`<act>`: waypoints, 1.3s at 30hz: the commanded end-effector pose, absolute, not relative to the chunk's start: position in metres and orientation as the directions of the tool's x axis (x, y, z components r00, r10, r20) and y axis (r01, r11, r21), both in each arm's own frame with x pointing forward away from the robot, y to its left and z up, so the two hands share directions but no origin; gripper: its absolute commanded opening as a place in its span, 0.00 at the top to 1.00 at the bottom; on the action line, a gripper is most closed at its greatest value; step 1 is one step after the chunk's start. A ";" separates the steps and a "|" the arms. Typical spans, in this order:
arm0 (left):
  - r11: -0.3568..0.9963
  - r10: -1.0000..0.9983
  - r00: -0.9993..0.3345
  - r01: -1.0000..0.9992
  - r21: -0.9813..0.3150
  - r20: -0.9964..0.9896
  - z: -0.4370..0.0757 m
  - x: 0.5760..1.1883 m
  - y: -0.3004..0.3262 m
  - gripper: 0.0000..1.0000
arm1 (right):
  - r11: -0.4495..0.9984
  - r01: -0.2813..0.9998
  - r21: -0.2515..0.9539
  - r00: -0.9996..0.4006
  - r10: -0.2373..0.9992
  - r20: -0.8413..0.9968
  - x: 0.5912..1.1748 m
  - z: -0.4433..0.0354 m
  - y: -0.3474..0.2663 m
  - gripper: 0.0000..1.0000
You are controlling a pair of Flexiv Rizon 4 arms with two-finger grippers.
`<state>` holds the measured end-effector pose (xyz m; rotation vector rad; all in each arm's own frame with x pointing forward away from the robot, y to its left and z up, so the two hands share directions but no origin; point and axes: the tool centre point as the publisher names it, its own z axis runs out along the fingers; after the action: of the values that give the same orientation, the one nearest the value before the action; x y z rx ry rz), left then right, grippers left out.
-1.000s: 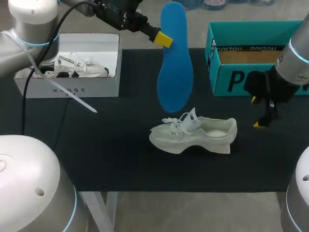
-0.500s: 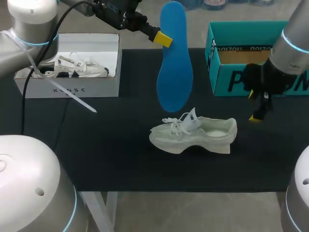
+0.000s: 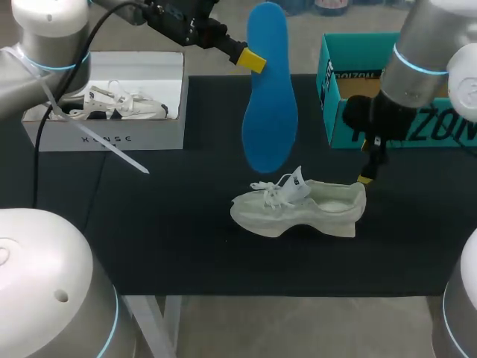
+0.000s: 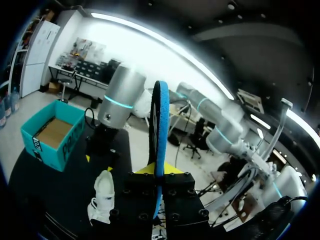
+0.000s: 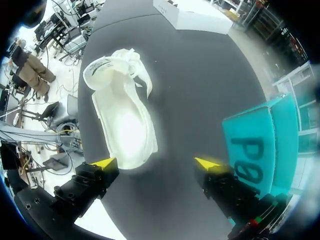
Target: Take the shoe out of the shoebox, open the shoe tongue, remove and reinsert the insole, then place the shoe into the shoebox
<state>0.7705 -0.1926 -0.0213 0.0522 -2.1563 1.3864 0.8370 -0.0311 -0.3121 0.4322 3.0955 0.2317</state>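
Observation:
A pale white shoe [image 3: 298,205] stands upright in the middle of the black table, its tongue lifted. High above and behind it, my left gripper [image 3: 252,60] is shut on the upper end of the blue insole [image 3: 268,97], which hangs downward. In the left wrist view the insole [image 4: 160,125] stands edge-on between the fingers, with the shoe [image 4: 102,195] far below. My right gripper [image 3: 366,176] hangs open just above the shoe's heel. In its own view the heel of the shoe [image 5: 122,125] lies ahead, near one of the fingertips [image 5: 105,162].
The open teal shoebox [image 3: 337,127] [image 5: 255,145] stands at the back right, right behind my right arm, and shows beside the right gripper. At the back left, a white shoebox [image 3: 112,138] holds a second white shoe [image 3: 123,104].
My right arm has swung left from the table's right edge to the shoe's heel, gripper still open. The left arm and the insole have not moved.

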 end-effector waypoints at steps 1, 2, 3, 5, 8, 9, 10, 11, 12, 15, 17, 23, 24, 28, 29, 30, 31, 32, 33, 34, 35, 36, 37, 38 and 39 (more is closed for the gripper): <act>0.462 0.263 -0.838 -0.326 -0.825 0.479 -0.021 0.770 -0.192 1.00 | 0.949 0.273 0.160 -0.961 0.277 -0.002 0.832 -0.326 -0.027 0.00; 0.462 0.263 -0.838 -0.326 -0.825 0.479 -0.021 0.770 -0.192 1.00 | 0.947 0.274 0.167 -0.960 0.279 -0.004 0.832 -0.329 -0.027 0.00; 0.462 0.263 -0.838 -0.326 -0.825 0.479 -0.021 0.770 -0.192 1.00 | 0.946 0.274 0.171 -0.960 0.278 -0.003 0.831 -0.331 -0.027 0.00; 0.462 0.263 -0.838 -0.326 -0.825 0.479 -0.021 0.770 -0.192 1.00 | 0.946 0.268 0.184 -0.962 0.273 -0.002 0.829 -0.335 -0.025 0.00; 0.462 0.263 -0.838 -0.326 -0.825 0.479 -0.021 0.770 -0.192 1.00 | 0.945 0.266 0.188 -0.963 0.271 0.001 0.827 -0.340 -0.021 0.00; 0.462 0.263 -0.838 -0.326 -0.825 0.479 -0.021 0.770 -0.192 1.00 | 0.945 0.265 0.190 -0.963 0.270 0.003 0.826 -0.341 -0.020 0.00; 0.462 0.263 -0.838 -0.326 -0.825 0.479 -0.021 0.770 -0.192 1.00 | 0.945 0.264 0.191 -0.963 0.268 0.005 0.826 -0.343 -0.019 0.00; 0.462 0.263 -0.838 -0.326 -0.825 0.479 -0.021 0.770 -0.192 1.00 | 0.945 0.263 0.194 -0.964 0.267 0.008 0.826 -0.344 -0.018 0.00; 0.462 0.263 -0.838 -0.326 -0.825 0.479 -0.021 0.770 -0.192 1.00 | 0.945 0.261 0.195 -0.964 0.265 0.011 0.827 -0.346 -0.017 0.00; 0.462 0.263 -0.838 -0.326 -0.825 0.479 -0.021 0.770 -0.192 1.00 | 0.947 0.254 0.197 -0.967 0.255 0.022 0.828 -0.351 -0.012 0.00; 0.462 0.263 -0.838 -0.326 -0.825 0.479 -0.021 0.770 -0.192 1.00 | 0.949 0.245 0.196 -0.969 0.245 0.023 0.830 -0.353 -0.007 0.00; 0.462 0.263 -0.838 -0.326 -0.825 0.479 -0.021 0.770 -0.192 1.00 | 0.958 0.213 0.190 -0.977 0.212 0.021 0.837 -0.356 0.007 0.00; 0.462 0.263 -0.838 -0.326 -0.825 0.479 -0.021 0.770 -0.192 1.00 | 0.959 0.210 0.189 -0.977 0.210 0.022 0.839 -0.357 0.009 0.00; 0.462 0.263 -0.838 -0.326 -0.825 0.479 -0.021 0.770 -0.192 1.00 | 0.961 0.203 0.186 -0.979 0.202 0.025 0.840 -0.362 0.014 0.00; 0.462 0.263 -0.838 -0.326 -0.825 0.479 -0.021 0.770 -0.192 1.00 | 0.962 0.202 0.183 -0.979 0.200 0.028 0.840 -0.363 0.015 0.00; 0.462 0.263 -0.838 -0.326 -0.825 0.479 -0.021 0.770 -0.192 1.00 | 0.963 0.202 0.179 -0.979 0.199 0.031 0.840 -0.366 0.015 0.00; 0.462 0.263 -0.838 -0.326 -0.825 0.479 -0.021 0.770 -0.192 1.00 | 0.964 0.202 0.174 -0.979 0.199 0.034 0.840 -0.368 0.015 0.00; 0.462 0.263 -0.838 -0.326 -0.825 0.479 -0.021 0.770 -0.192 1.00 | 0.964 0.203 0.172 -0.979 0.200 0.037 0.839 -0.371 0.015 0.00; 0.462 0.263 -0.838 -0.326 -0.825 0.479 -0.021 0.770 -0.192 1.00 | 0.963 0.206 0.173 -0.978 0.202 0.041 0.839 -0.373 0.014 0.00; 0.462 0.263 -0.838 -0.326 -0.825 0.479 -0.021 0.770 -0.192 1.00 | 0.963 0.207 0.174 -0.978 0.203 0.043 0.838 -0.375 0.014 0.00; 0.462 0.263 -0.838 -0.326 -0.825 0.479 -0.021 0.770 -0.192 1.00 | 0.962 0.208 0.175 -0.978 0.204 0.045 0.837 -0.377 0.014 0.00; 0.462 0.263 -0.838 -0.326 -0.825 0.479 -0.021 0.770 -0.192 1.00 | 0.962 0.209 0.174 -0.978 0.203 0.051 0.836 -0.379 0.014 0.00; 0.462 0.263 -0.838 -0.326 -0.825 0.479 -0.021 0.770 -0.192 1.00 | 0.962 0.207 0.176 -0.978 0.200 0.057 0.835 -0.381 0.015 0.19; 0.462 0.263 -0.838 -0.326 -0.825 0.479 -0.021 0.770 -0.192 1.00 | 0.962 0.207 0.177 -0.978 0.199 0.060 0.835 -0.383 0.015 0.41; 0.462 0.263 -0.838 -0.326 -0.825 0.479 -0.021 0.770 -0.192 1.00 | 0.962 0.208 0.177 -0.978 0.200 0.062 0.835 -0.385 0.015 0.68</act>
<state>0.7705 -0.1925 -0.0213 0.0522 -2.1563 1.3864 0.8327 0.0138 -0.3774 0.3264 3.1527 0.2852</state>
